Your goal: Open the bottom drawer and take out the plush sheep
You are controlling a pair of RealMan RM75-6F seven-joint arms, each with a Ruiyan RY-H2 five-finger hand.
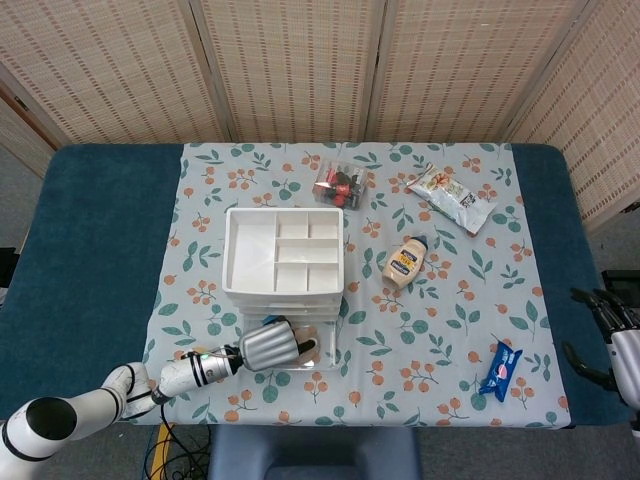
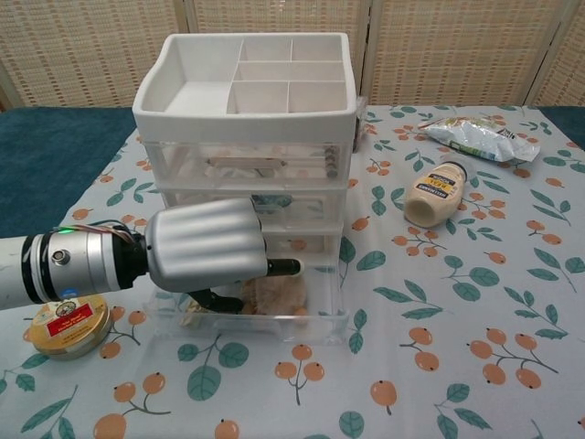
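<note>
Left hand [image 2: 206, 258] reaches into the open bottom drawer [image 2: 311, 325] of the white drawer unit [image 2: 247, 101], back of hand up, covering most of the drawer's left part. Fingers [image 2: 279, 267] curl down over the plush sheep [image 2: 279, 294], one dark fingertip poking out to the right above it; whether they actually grip the sheep is hidden by the hand, cannot tell. Sheep is tan, fuzzy, lying inside the pulled-out clear drawer, right of the hand, not lifted out. In the head view the left hand [image 1: 268, 346] sits at the near side of the unit over the drawer.

Right hand [image 1: 612, 322] is at the far right edge of the head view, off the cloth, well apart from everything, fingers apart and holding nothing.

Unit stands mid-left on the floral cloth [image 1: 450, 300] over the blue tabletop [image 1: 90, 240]; top tray has dividers. Round tin [image 2: 66, 322] on the near left, just beside the left forearm. Mayonnaise bottle [image 2: 435, 194] lies right of the unit. Snack bag [image 2: 475, 137] further back right. Blue packet [image 1: 500, 369] near right on the cloth. Small clear box with red and dark items [image 1: 338, 184] beyond the unit.
</note>
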